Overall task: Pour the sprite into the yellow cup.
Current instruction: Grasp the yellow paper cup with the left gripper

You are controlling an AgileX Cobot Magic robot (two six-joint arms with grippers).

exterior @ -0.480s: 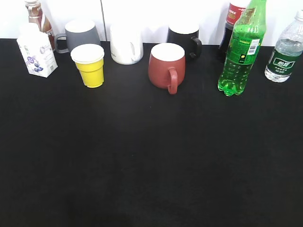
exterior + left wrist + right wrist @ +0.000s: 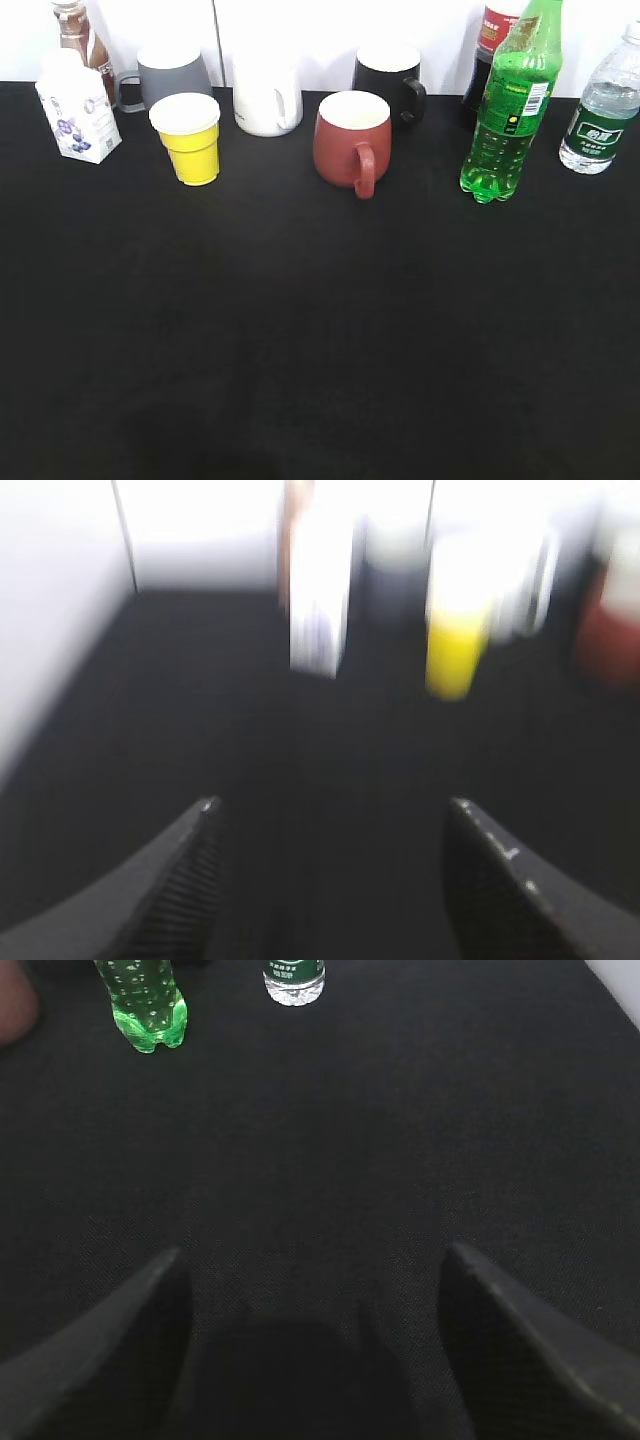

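Observation:
The sprite (image 2: 510, 110), a tall bright-green bottle, stands upright at the back right of the black table; its lobed base shows in the right wrist view (image 2: 148, 1010). The yellow cup (image 2: 189, 138) stands upright at the back left, and shows blurred in the left wrist view (image 2: 455, 650). My left gripper (image 2: 330, 810) is open and empty, well short of the cup. My right gripper (image 2: 312, 1260) is open and empty, well short of the sprite. Neither gripper shows in the exterior view.
A red mug (image 2: 351, 140) stands between cup and sprite. Behind are a grey mug (image 2: 170, 75), white mug (image 2: 267, 95), black mug (image 2: 390, 80), cola bottle (image 2: 490, 50), water bottle (image 2: 600, 110), a white carton (image 2: 78, 115) and a brown bottle (image 2: 82, 40).

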